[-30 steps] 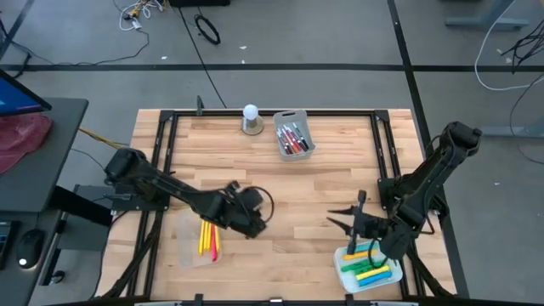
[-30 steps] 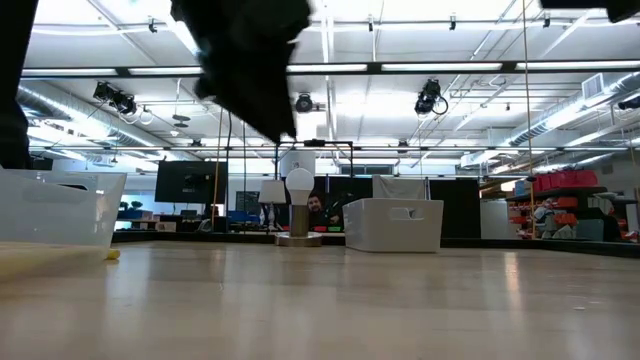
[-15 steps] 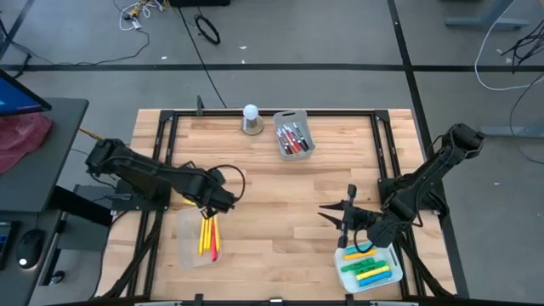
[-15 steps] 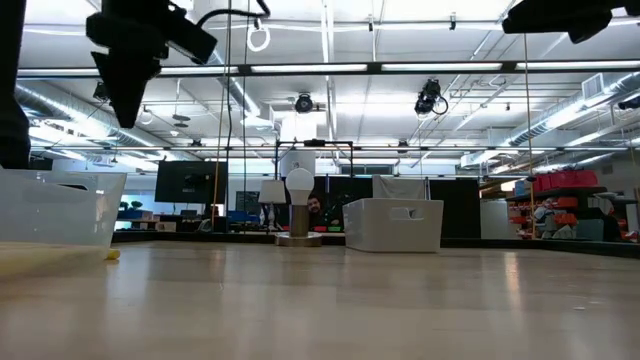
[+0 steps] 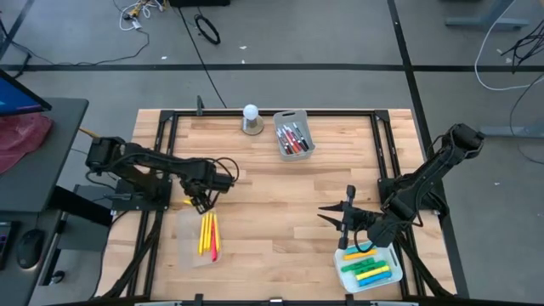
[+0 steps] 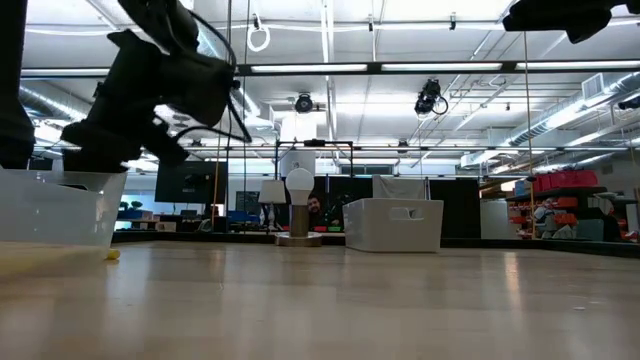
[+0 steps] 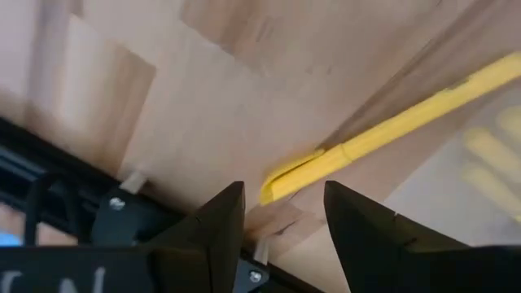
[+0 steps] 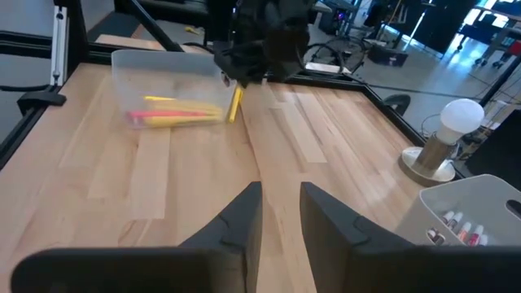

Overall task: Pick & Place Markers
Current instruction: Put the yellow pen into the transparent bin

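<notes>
No readable writing or labels anywhere in these views.

Left gripper (image 5: pixel 197 204) is low over the far end of the clear bin (image 5: pixel 183 252) at the table's front-left, arm reaching in from the left frame rail. Left wrist view shows a yellow marker (image 7: pixel 383 130) running away from its fingers (image 7: pixel 216 224); fingers are parted with a gap, and the marker end sits beyond the tips, not between them, so released. Right wrist view shows that marker (image 8: pixel 235 103) lying on the table at the bin's end below the left gripper. The bin also holds yellow and pink markers (image 5: pixel 208 237) lying lengthwise.

Right gripper (image 5: pixel 334 216) hovers over bare wood just left of the front-right white tray (image 5: pixel 342 257), fingers (image 8: pixel 244 213) spread, nothing held. That tray holds green, yellow, blue and orange markers (image 5: pixel 369 268).

The grey bin (image 5: pixel 295 133) at the far edge holds red and dark markers (image 5: pixel 292 138); a white ball on a grey base (image 5: pixel 251 119) stands just beside it.

The middle of the table (image 5: pixel 280 195) is open wood between the arms. Black frame rails run along the edges.
</notes>
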